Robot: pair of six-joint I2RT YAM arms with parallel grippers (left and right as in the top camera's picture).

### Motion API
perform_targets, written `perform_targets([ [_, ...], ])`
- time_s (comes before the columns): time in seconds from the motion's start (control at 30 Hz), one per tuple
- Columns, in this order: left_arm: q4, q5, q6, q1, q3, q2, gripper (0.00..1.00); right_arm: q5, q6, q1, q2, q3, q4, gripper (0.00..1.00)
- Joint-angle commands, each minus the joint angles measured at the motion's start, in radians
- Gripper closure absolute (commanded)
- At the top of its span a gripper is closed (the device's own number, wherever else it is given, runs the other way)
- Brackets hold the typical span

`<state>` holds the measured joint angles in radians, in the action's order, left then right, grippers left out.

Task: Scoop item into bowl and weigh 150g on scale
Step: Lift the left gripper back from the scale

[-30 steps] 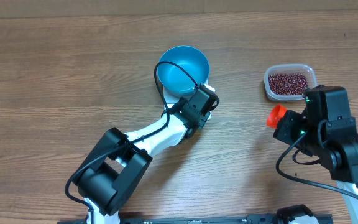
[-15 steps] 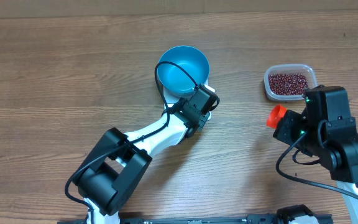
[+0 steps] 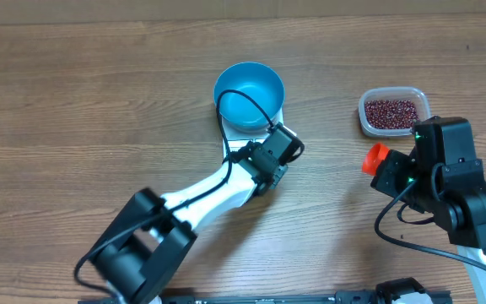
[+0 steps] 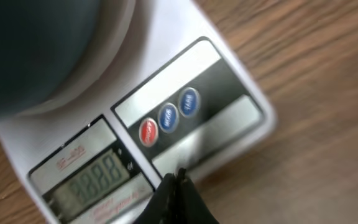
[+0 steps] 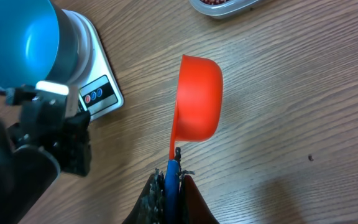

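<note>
The empty blue bowl (image 3: pixel 249 95) stands on the white scale (image 4: pixel 229 68), whose display (image 4: pixel 95 177) is lit with digits. My left gripper (image 4: pixel 178 177) is shut with nothing in it, its tips at the scale's front edge just below the three round buttons (image 4: pixel 166 117). The red-brown beans (image 3: pixel 391 112) lie in a clear tub at the right. My right gripper (image 5: pixel 173 171) is shut on the blue handle of an empty orange scoop (image 5: pixel 197 99), held over the table between the scale (image 5: pixel 101 93) and the tub.
The clear tub (image 5: pixel 222 5) shows only its near rim at the top of the right wrist view. The left arm (image 3: pixel 201 190) stretches diagonally from the front edge up to the scale. Bare wooden tabletop surrounds everything.
My left wrist has shifted a little to the right and towards the front, along the scale's front edge. The right arm and scoop have not moved.
</note>
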<state>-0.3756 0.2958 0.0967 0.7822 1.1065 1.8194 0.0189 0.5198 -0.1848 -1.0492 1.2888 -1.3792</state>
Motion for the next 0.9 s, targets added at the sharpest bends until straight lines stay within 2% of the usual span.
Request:
perform_targets([
  [0.0,-0.031,0.01,-0.01,0.014,0.001,-0.1,0.95,0.013,-0.002,-0.005,0.006,0.027,0.002,0.96],
  [0.07,-0.074,0.01,0.014,0.018,0.001,-0.138,0.85,0.014,-0.002,-0.005,0.006,0.027,-0.001,0.96],
  [0.1,-0.101,0.011,0.039,0.018,0.001,-0.16,0.66,0.014,-0.002,-0.005,0.006,0.027,-0.003,0.96],
  [0.13,-0.124,0.01,0.062,0.018,0.001,-0.179,0.01,0.014,-0.002,-0.005,0.005,0.027,-0.005,0.96],
  [0.53,-0.375,-0.001,0.14,0.016,0.001,-0.511,0.01,0.014,-0.002,-0.005,0.005,0.027,-0.027,0.96],
  [0.87,-0.455,0.0,0.176,-0.044,0.001,-0.763,0.01,0.014,-0.002,-0.005,0.006,0.027,-0.043,0.96],
])
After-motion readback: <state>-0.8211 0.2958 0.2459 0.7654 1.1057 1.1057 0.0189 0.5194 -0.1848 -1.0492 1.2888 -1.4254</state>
